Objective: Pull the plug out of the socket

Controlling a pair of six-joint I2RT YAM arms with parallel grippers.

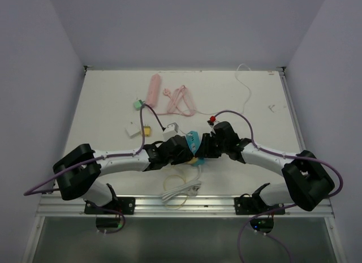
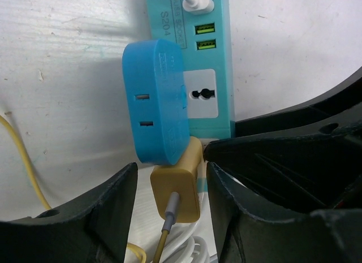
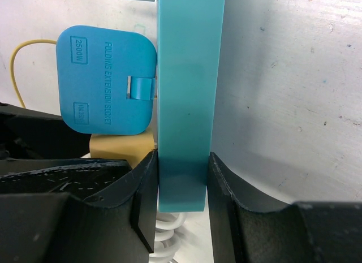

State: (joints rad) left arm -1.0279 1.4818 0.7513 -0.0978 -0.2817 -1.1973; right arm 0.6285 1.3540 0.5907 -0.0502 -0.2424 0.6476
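Teal power strip (image 3: 186,93), one, clamped near its end by the right gripper (image 3: 182,167). One blue folding adapter (image 2: 155,99) plugged into it. One mustard plug (image 2: 176,189) seated in the strip beside the adapter; left gripper (image 2: 171,178) jaws apart, straddling it.

Seen from above, your white counter (image 1: 107,104) lies boxed in by three plain pale-lilac walls: the left wall (image 1: 28,93), the far wall (image 1: 186,25) and the right wall (image 1: 334,76). Soft, even light falls across it; note the faint scuffs on its paint. A metal rail (image 1: 186,203) runs along the near edge, with a dark glossy panel (image 1: 181,240) nearer still.
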